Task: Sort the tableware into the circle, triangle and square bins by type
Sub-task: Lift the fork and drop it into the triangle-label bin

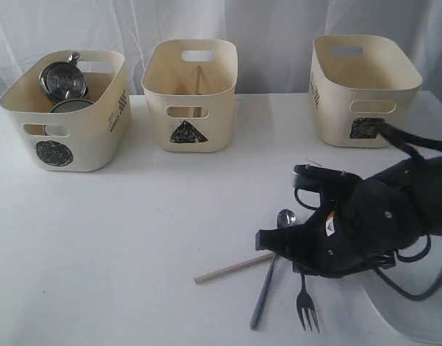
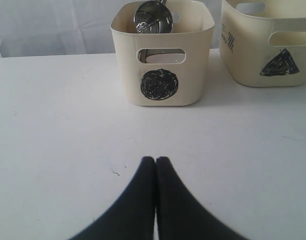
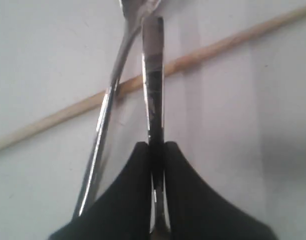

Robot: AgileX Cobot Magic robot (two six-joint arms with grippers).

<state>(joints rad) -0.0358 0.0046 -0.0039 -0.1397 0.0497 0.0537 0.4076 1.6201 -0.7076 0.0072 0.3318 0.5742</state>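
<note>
My right gripper point(image 3: 156, 145) is shut on the handle of a piece of steel cutlery point(image 3: 153, 85), low over the table at the front right point(image 1: 277, 244). A second steel piece point(image 3: 105, 125) lies beside it, both crossing a wooden chopstick point(image 3: 192, 57) point(image 1: 231, 270). A spoon bowl point(image 1: 285, 217), a long handle point(image 1: 262, 299) and a fork point(image 1: 305, 306) show under the arm. My left gripper point(image 2: 155, 159) is shut and holds nothing, facing the circle bin point(image 2: 162, 85) point(image 1: 62, 137), where a steel mug point(image 1: 62, 78) sits.
The triangle bin point(image 1: 192, 101) stands at the back middle with a chopstick point(image 1: 199, 79) inside. The square bin point(image 1: 365, 86) is at the back right. A big white tray's rim point(image 1: 404, 317) shows at the front right corner, under my right arm.
</note>
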